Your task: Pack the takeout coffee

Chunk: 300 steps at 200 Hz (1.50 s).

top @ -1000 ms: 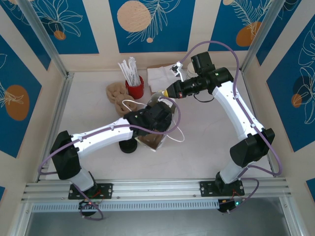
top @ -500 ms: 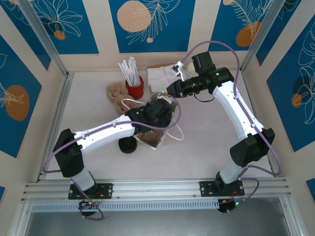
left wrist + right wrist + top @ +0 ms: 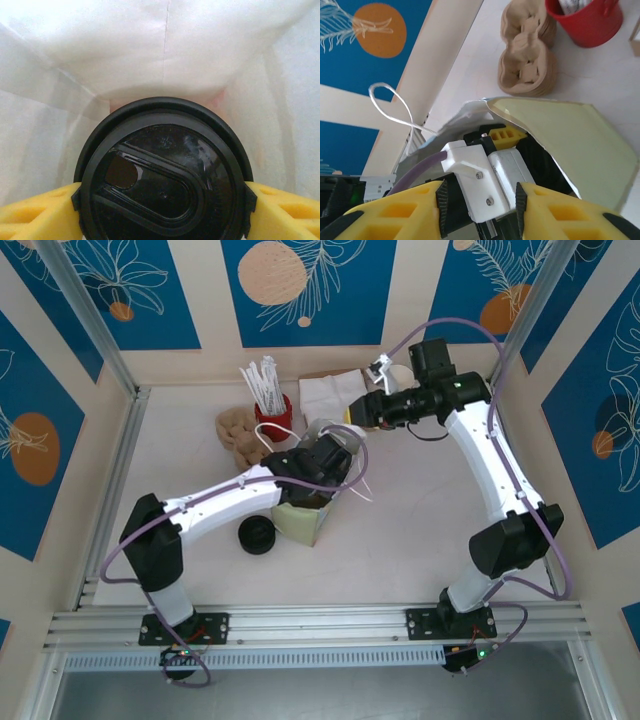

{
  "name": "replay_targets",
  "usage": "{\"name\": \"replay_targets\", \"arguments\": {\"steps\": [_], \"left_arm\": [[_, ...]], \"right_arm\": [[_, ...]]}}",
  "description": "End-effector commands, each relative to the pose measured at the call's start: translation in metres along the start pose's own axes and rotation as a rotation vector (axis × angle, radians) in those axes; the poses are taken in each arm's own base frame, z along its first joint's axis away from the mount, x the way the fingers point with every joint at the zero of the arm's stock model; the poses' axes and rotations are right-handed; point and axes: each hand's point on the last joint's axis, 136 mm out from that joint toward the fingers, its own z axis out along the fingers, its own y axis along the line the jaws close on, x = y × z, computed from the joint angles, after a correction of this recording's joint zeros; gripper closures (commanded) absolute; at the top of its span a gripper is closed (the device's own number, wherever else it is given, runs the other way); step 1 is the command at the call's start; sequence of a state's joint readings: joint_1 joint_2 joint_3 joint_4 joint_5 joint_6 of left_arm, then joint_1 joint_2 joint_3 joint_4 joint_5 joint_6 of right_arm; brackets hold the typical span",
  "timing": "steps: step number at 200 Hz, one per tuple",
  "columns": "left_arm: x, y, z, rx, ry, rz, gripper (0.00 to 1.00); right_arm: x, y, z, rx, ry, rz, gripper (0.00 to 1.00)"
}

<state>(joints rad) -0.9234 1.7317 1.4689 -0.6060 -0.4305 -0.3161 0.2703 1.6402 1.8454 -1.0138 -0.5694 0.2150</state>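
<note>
The left pincer [image 3: 162, 202] is reaching down into the paper bag [image 3: 165, 55] and clamping the coffee cup [image 3: 162, 170], its yellow fingers [image 3: 35, 215] pressing on either side of the black lid [image 3: 205, 150], so the cup is sitting right between them inside the bag. The right pincer [image 3: 480, 200] is hovering above the bag's open mouth with its fingers standing apart and gripping nothing, the left arm's wrist [image 3: 470, 185] showing below the gap, while a cardboard cup carrier [image 3: 527, 65] and a red bucket [image 3: 585, 20] are lying well beyond its tips.
</note>
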Motion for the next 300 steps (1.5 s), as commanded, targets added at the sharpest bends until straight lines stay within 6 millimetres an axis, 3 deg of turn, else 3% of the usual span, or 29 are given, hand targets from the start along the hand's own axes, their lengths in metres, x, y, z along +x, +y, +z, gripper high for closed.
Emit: {"name": "replay_targets", "arguments": {"steps": [1, 50, 162, 300], "left_arm": [[-0.004, 0.006, 0.007, -0.001, 0.033, -0.044, 0.25], [-0.006, 0.006, 0.018, 0.0, 0.087, -0.067, 0.25], [-0.006, 0.007, 0.037, 0.011, 0.204, -0.16, 0.24], [-0.005, 0.012, 0.062, 0.04, 0.312, -0.297, 0.29]], "right_arm": [[-0.008, 0.012, -0.018, -0.022, -0.039, 0.018, 0.56], [-0.003, 0.007, -0.027, 0.002, -0.065, 0.04, 0.56], [0.028, -0.027, -0.011, 0.172, -0.06, 0.233, 0.55], [0.046, -0.055, -0.035, 0.266, -0.152, 0.376, 0.53]]}}
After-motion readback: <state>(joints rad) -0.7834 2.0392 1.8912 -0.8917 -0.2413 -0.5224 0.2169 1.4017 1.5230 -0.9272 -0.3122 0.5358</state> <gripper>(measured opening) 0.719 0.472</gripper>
